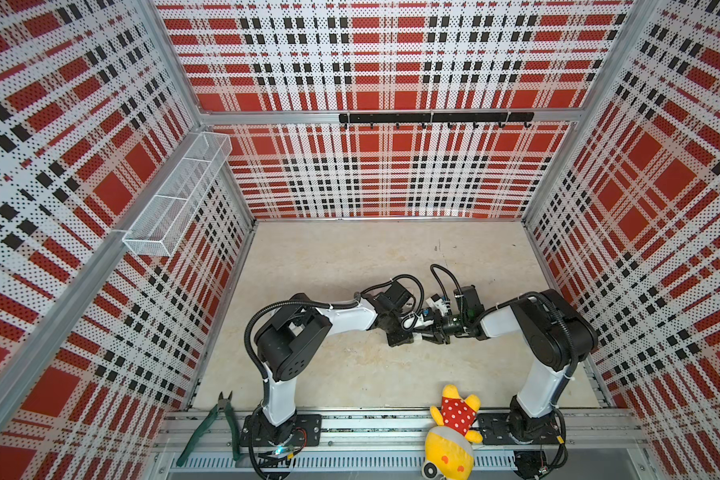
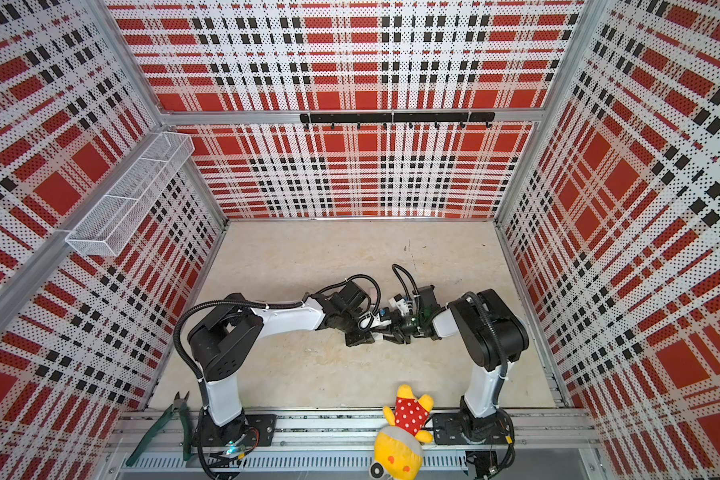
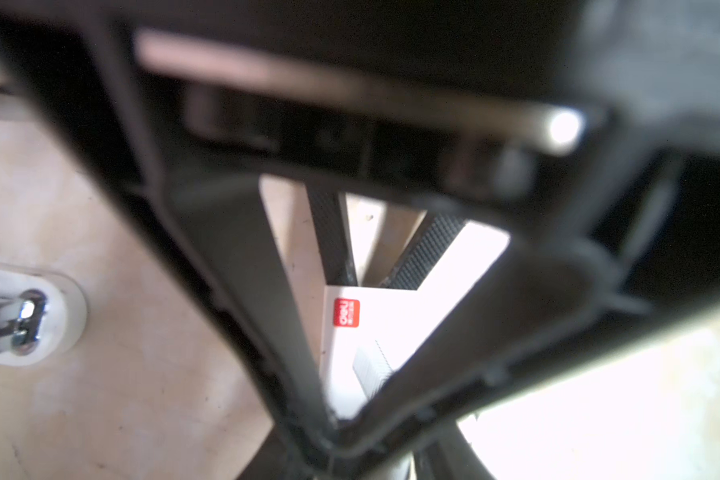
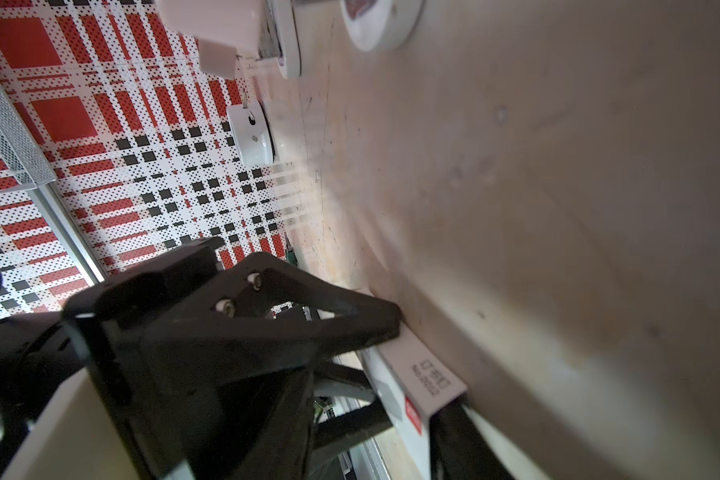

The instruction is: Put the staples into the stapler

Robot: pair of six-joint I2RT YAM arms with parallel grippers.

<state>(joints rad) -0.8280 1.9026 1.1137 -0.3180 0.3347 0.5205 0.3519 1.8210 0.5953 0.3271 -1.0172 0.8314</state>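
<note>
Green-handled cutters (image 1: 215, 419) lie on the front rail, well off to the outer side of the left tool (image 1: 417, 338). That tool hangs low over the middle of the table (image 1: 341, 257), tip to tip with the right tool (image 1: 433, 336).

In the left wrist view a white base with chrome metal, probably the stapler (image 3: 38, 316), lies on the table to one side of the left tool, apart from it. The staple box (image 3: 391, 320), white with a red corner mark and a grey picture, lies between the left tool's fingers. In the right wrist view one black finger (image 4: 375, 324) touches the box's edge. I cannot tell whether those jaws clamp the box or only flank it.

The right tool's ribbed pads (image 3: 427, 251) stand apart at the box's far end, and I cannot tell whether they grip it. A yellow plush toy (image 1: 454, 428) lies on the front rail, against the right arm's base.
</note>
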